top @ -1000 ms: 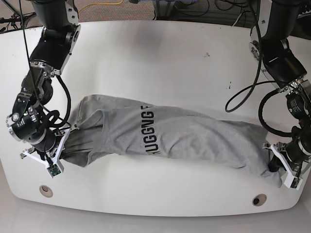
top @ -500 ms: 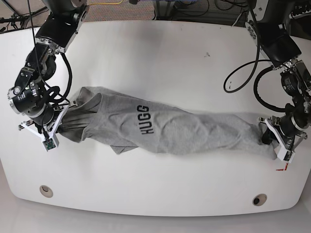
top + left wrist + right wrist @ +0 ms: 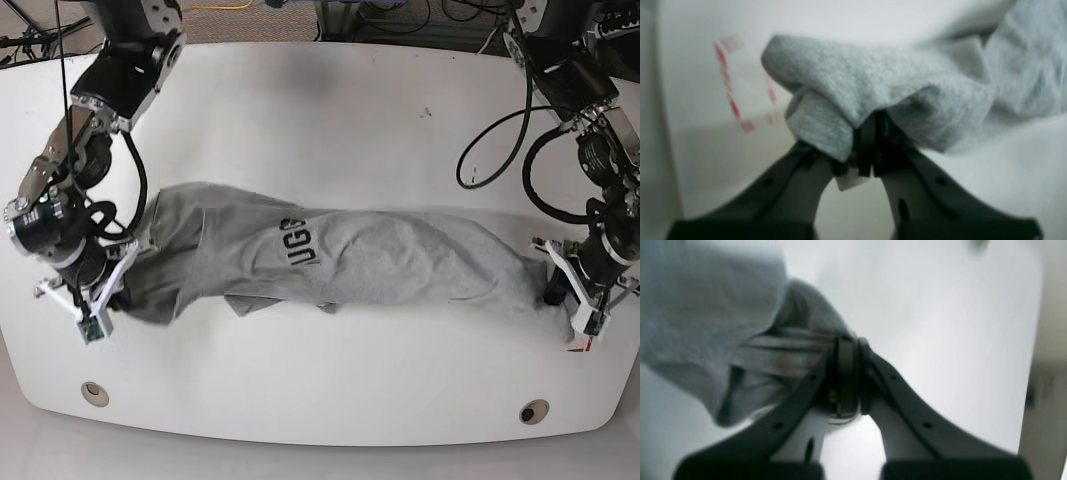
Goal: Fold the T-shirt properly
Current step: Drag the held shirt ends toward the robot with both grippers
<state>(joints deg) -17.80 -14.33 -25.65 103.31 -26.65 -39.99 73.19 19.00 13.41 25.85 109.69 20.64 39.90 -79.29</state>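
Stretching from nine o'clock to three o'clock above the white worktop (image 3: 320,120), the T-shirt (image 3: 380,265) hangs as a long, rumpled grey band, pulled between the two arms. Black letters show on the cloth left of the middle in the base view, partly lost in a fold.

At the three o'clock end, the left end effector (image 3: 556,290) is clenched on a bunched corner of the T-shirt (image 3: 880,86). Its wrist view shows the dark fingers (image 3: 867,146) pressed together with grey cloth draped over their tips and a small pale scrap poking out beneath them. Red tape marks (image 3: 736,83) sit on the worktop at about ten o'clock from that grip; in the base view a bit of red tape (image 3: 580,345) shows just below the end effector.

At the nine o'clock end, the right end effector (image 3: 122,296) is likewise clenched on the garment. Its wrist view is blurred, yet the fingers (image 3: 846,373) stand closed together with gathered folds of the T-shirt (image 3: 706,323) running off toward ten o'clock.

Two round holes (image 3: 95,392) are set in the worktop near its six o'clock edge, one toward each corner, both apart from the cloth.
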